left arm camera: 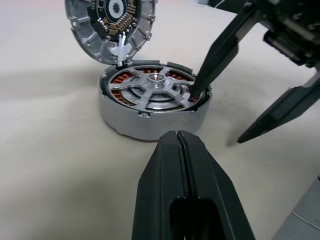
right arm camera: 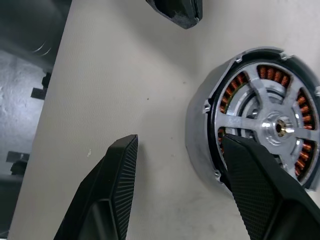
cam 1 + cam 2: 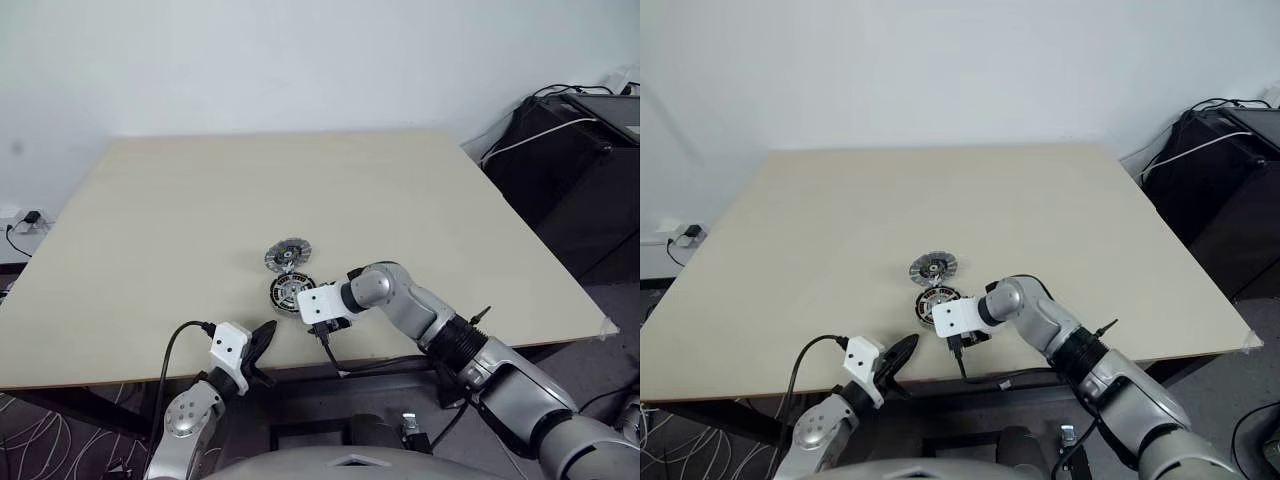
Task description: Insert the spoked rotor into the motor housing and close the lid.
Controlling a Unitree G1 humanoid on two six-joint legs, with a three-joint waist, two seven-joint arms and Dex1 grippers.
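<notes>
The spoked rotor already sits inside the motor housing, flat and level with the rim, its copper windings showing between the spokes. The housing stands on the bench close to the near edge, roughly midway across. Just beyond it, on its far side, the lid leans tilted against the housing's far rim, its inner face with the dark centre turned toward the near edge — not yet closed.

The right claw is released, its jaws spread wide and pointing steeply down. One finger has its tip down at the housing's right rim, on the rotor's edge; the other hangs over bare bench, apart from the housing on the right. It grips nothing.

The left claw is clenched, empty, hovering low at the bench's near edge just short of the housing.

The insertion looks finished, so the step in hand is most likely the lid. To do it well, lift the right finger clear of the rotor without dragging it, reach past to the far side, take the lid by its ridged rim and lower it flat — centred over the hub, not pushed from one side, or the housing may slide. The shut left claw could brace the near wall.
</notes>
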